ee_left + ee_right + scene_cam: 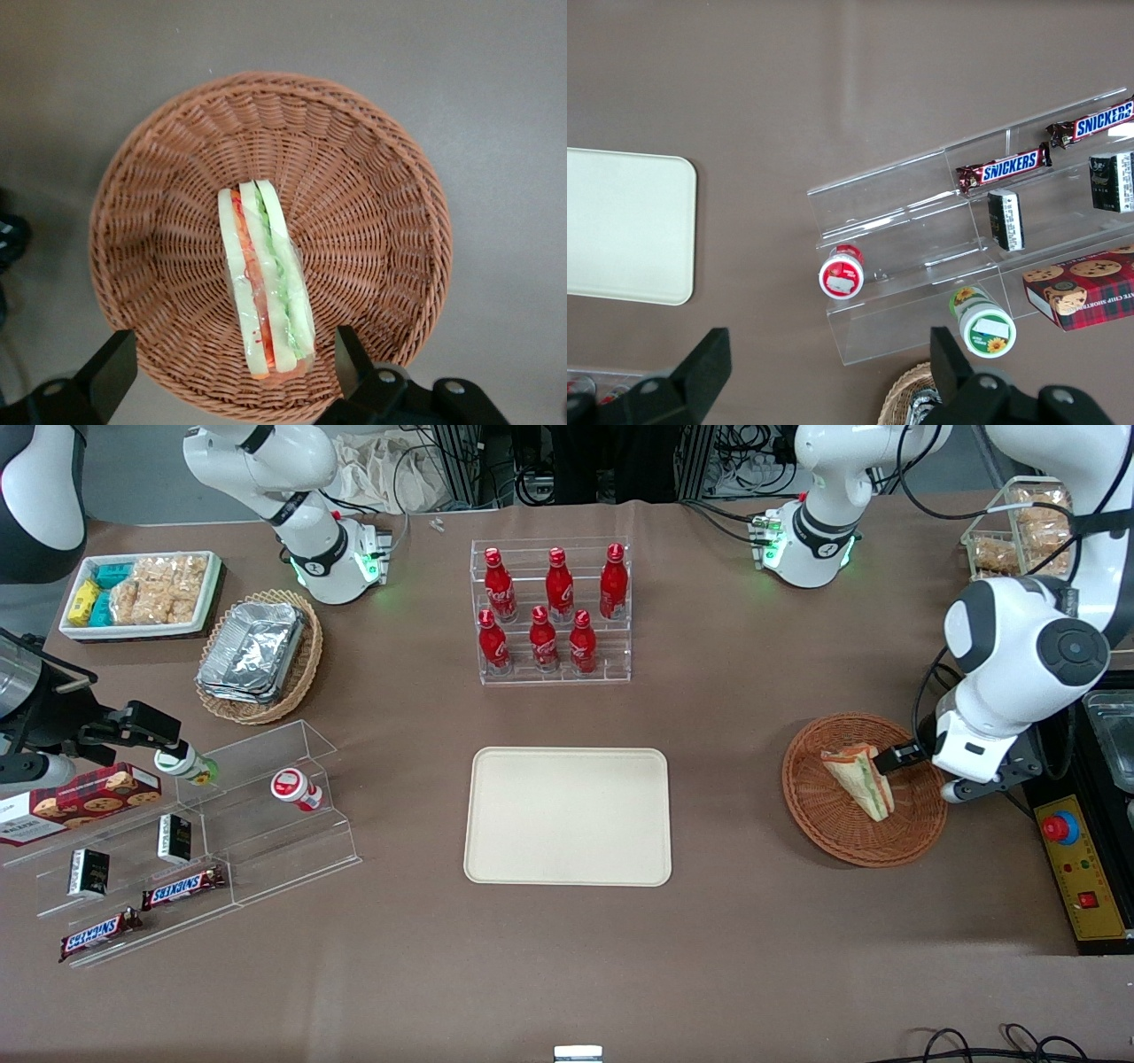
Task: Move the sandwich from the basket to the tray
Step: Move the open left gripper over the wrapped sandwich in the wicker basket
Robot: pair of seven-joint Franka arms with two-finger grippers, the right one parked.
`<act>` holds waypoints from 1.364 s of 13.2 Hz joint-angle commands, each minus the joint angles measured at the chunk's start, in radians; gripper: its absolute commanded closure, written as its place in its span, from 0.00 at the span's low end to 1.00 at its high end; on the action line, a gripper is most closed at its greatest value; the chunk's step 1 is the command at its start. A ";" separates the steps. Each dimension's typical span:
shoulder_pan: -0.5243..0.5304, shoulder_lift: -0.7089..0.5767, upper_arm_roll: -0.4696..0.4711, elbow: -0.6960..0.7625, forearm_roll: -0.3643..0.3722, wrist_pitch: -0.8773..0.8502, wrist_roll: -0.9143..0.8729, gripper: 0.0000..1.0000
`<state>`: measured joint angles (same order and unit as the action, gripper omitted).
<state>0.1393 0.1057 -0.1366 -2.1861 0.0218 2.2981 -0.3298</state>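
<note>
While the sandwich (pixel 264 282) lies on its side in the round woven basket (pixel 824 824), toward the working arm's end of the table and well apart from the bare tray (pixel 567 816), the gripper (pixel 232 363) hangs high above it, fingers (pixel 112 367) spread wide on either side.

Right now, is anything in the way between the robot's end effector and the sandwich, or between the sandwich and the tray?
Nothing visible blocks either. The end effector hangs open well above the sandwich, which lies in the basket. Between the basket and the tray there is only bare tablecloth, and nothing lies on the tray.
</note>
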 commanded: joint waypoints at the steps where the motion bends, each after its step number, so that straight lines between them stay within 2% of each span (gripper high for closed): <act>1: 0.014 0.025 -0.008 -0.015 -0.026 0.053 -0.014 0.01; 7: -0.012 0.100 -0.015 -0.017 -0.025 0.116 -0.143 0.01; 18: -0.010 0.149 -0.014 -0.070 -0.025 0.219 -0.149 0.01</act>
<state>0.1250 0.2650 -0.1472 -2.2288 0.0018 2.4841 -0.4610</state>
